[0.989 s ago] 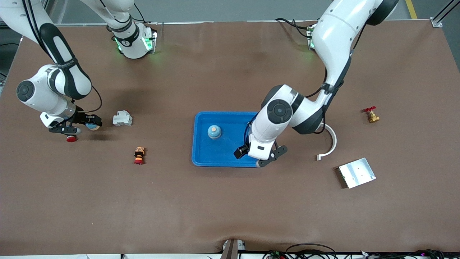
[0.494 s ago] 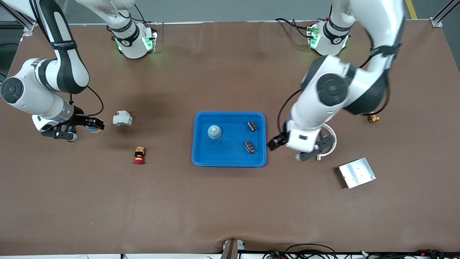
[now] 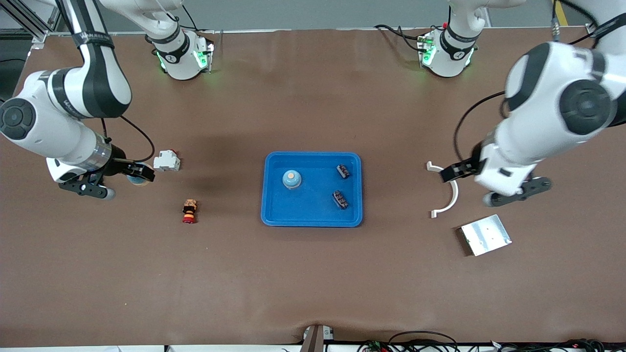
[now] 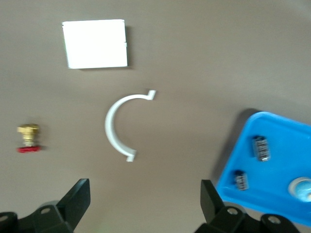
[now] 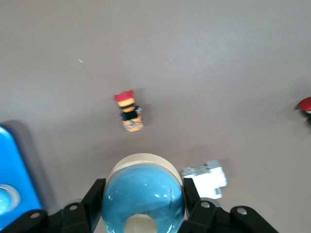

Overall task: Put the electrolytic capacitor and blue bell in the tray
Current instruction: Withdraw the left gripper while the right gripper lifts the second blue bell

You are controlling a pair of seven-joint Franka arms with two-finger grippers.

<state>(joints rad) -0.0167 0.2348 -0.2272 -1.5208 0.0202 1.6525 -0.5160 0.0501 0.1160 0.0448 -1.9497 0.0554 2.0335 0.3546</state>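
The blue tray lies mid-table. In it stand one blue bell and two dark electrolytic capacitors. My right gripper hangs over the table toward the right arm's end, beside a white breaker, shut on a second blue bell. That bell has a cream base and its dome faces the wrist camera. My left gripper is open and empty above bare table toward the left arm's end. Its wrist view shows the tray with both capacitors.
A white curved bracket and a silver plate lie under and beside the left arm. A brass valve shows in the left wrist view. A red-and-orange stacked part lies nearer the camera than the breaker. A red button shows in the right wrist view.
The left arm has pulled away from the tray toward its own end, uncovering two capacitors in the tray. The right gripper has shifted slightly toward the tray with the bell.
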